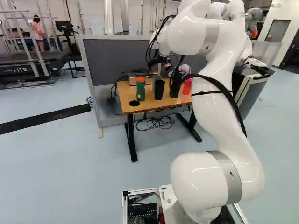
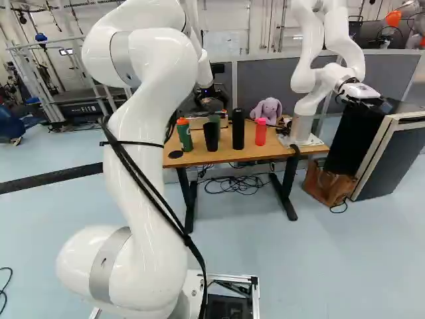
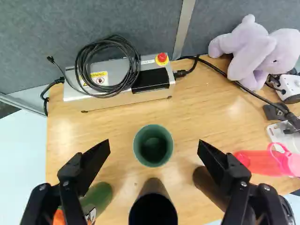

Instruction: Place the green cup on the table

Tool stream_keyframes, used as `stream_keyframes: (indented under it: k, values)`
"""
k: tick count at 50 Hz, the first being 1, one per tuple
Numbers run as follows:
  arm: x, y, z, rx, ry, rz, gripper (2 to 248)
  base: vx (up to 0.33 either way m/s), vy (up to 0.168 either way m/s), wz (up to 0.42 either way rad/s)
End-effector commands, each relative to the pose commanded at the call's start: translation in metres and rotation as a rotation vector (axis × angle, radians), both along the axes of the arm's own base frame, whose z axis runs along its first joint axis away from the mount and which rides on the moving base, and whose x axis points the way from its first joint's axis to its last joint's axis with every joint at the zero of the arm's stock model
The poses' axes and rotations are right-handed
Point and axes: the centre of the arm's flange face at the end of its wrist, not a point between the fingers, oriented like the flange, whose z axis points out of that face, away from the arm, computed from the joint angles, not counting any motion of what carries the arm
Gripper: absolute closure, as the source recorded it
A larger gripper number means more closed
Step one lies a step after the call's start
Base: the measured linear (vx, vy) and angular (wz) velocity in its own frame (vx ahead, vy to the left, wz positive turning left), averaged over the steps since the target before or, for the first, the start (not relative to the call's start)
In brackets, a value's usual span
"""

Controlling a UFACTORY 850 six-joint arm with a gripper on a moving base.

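My gripper is over the back part of the table in the right base view. The wrist view shows the gripper open, its two black fingers wide apart. Between and below them the green cup stands upright on the tabletop, its round mouth facing the camera, touched by neither finger. In the right base view the green cup is partly hidden behind a black cup.
Near the fingers stand a green bottle with an orange cap, a black bottle and a pink bottle. Behind the cup lies a control box with coiled cable. A plush toy and another robot are farther right.
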Motion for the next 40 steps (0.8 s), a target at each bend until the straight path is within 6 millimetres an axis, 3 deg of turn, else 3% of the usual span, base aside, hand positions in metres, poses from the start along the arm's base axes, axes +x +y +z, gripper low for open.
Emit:
stream_keyframes:
  k: [40]
  values:
    - [-0.030, 0.000, 0.011, 0.001, 0.015, -0.001, 3, 0.000, 0.000, 0.000]
